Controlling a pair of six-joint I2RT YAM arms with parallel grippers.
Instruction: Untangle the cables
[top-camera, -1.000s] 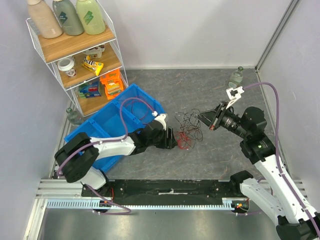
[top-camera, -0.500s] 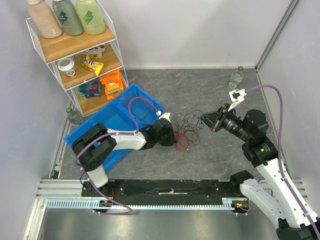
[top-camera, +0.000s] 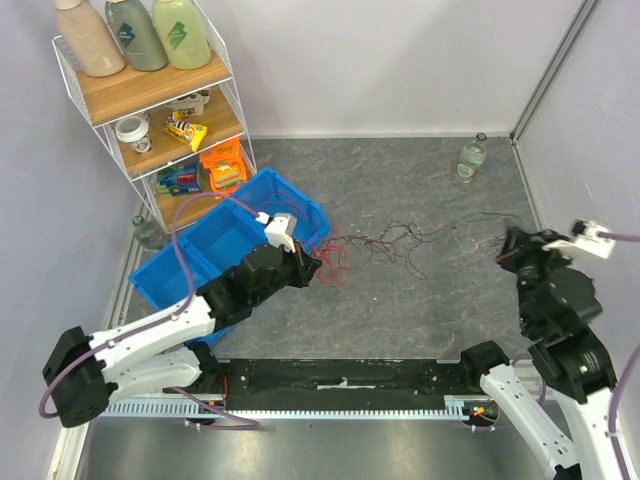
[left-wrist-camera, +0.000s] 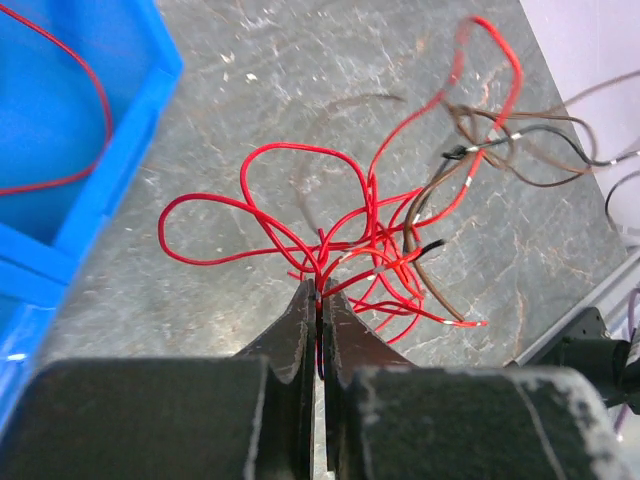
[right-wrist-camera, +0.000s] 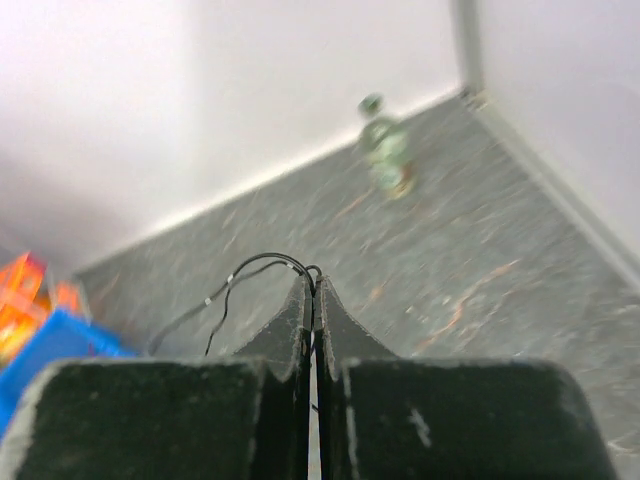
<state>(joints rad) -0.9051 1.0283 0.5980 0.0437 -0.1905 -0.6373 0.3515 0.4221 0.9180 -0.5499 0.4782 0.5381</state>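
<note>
The left gripper (left-wrist-camera: 318, 300) pinches the red cable (left-wrist-camera: 385, 262) bunch beside the blue bin (left-wrist-camera: 150, 110), near the desk's (left-wrist-camera: 250, 60) middle. The right gripper (right-wrist-camera: 312, 290) is pressed together on a black cable (right-wrist-camera: 265, 258) near the right edge.

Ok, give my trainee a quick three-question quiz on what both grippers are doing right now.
1. True or false: the left gripper is shut on the red cable.
2. The right gripper pinches which colour of cable? A red, B black, C magenta.
3. What stands alone at far right in the top view?
Key: 1 true. 2 B, the black cable. 3 the clear bottle.
</note>
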